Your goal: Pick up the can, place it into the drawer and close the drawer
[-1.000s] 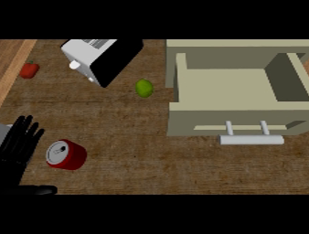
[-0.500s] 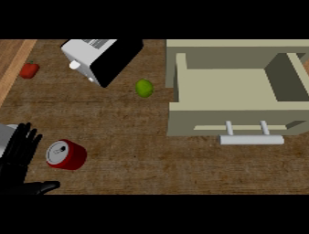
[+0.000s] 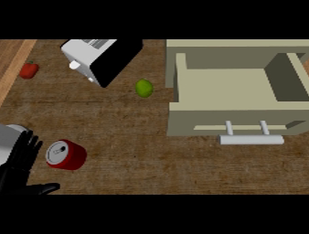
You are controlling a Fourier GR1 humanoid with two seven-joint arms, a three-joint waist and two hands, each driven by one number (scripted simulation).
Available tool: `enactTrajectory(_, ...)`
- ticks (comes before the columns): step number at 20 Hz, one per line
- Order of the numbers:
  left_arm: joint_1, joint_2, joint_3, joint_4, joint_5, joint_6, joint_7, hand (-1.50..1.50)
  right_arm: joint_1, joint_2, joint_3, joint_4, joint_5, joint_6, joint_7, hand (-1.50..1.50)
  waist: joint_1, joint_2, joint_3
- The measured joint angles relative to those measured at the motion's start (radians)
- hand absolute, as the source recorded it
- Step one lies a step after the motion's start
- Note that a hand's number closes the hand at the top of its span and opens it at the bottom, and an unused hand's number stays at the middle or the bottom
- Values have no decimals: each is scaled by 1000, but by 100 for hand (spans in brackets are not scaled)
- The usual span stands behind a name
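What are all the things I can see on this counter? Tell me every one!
Can: one, red with a silver top, lower left, beside the robot hand.
Toaster: one, white and black, upper left.
Lime: one, green, between toaster and drawer.
Small red vegetable: one, far left, maybe a pepper.
Drawer: one, beige, open, nothing visible inside, right side, with a pale bar handle.
Counter: one, brown wood.
Left robot hand: one, black, fingers straight, lower left, next to the can.
Right robot hand: not in view.

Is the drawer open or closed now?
Open: the drawer is pulled out, its inside visible and holding nothing, handle toward the robot.
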Motion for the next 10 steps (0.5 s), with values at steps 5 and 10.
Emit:
enactTrajectory(5,-56,0,-3,169,-29,3,-93,-150,0,0,-18,13,-6,24,-7,-150,-1,0,0)
enactTrajectory(10,-117,12,-8,311,-37,-3,-160,-150,-10,7,-30,-15,-23,18,33,-150,-1,1,0)
